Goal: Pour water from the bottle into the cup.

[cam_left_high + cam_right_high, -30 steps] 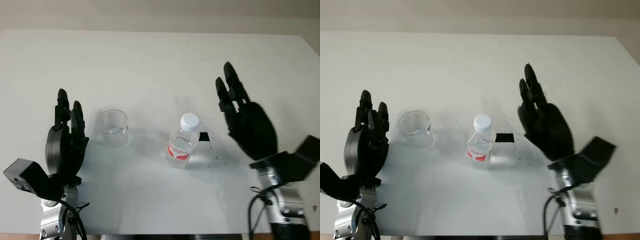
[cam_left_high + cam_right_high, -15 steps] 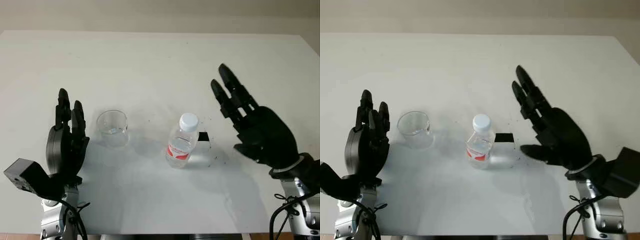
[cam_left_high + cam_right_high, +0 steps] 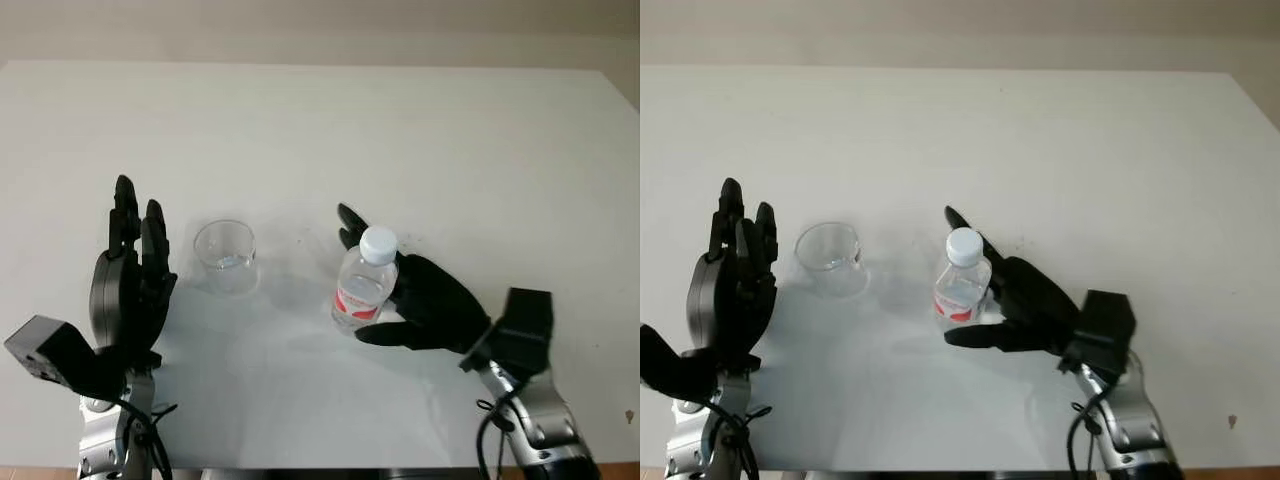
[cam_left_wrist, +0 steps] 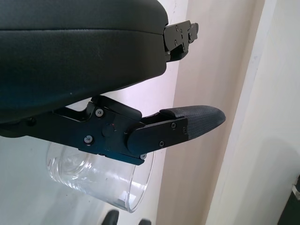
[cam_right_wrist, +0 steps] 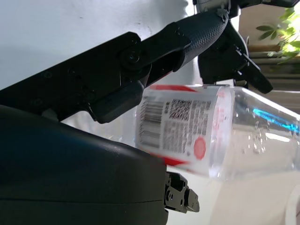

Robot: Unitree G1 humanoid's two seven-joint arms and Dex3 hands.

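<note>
Near the middle of the frame, slightly right of centre, a small clear plastic water bottle (image 3: 362, 291) with a white cap and a red-and-white label stands upright on the white table (image 3: 330, 130). The right robot hand (image 3: 425, 300), black, comes in from the lower right and wraps around the bottle: two fingers reach behind it, the thumb lies low in front of it, and the palm sits against its right side. From the right wrist view, the fingers (image 5: 154, 47) curve over the labelled body, though firm contact cannot be told. Left of the bottle, apart from it, stands a clear glass cup (image 3: 225, 256). At the lower left of the frame, the left robot hand (image 3: 130, 285) is open, just beside the cup.
</note>
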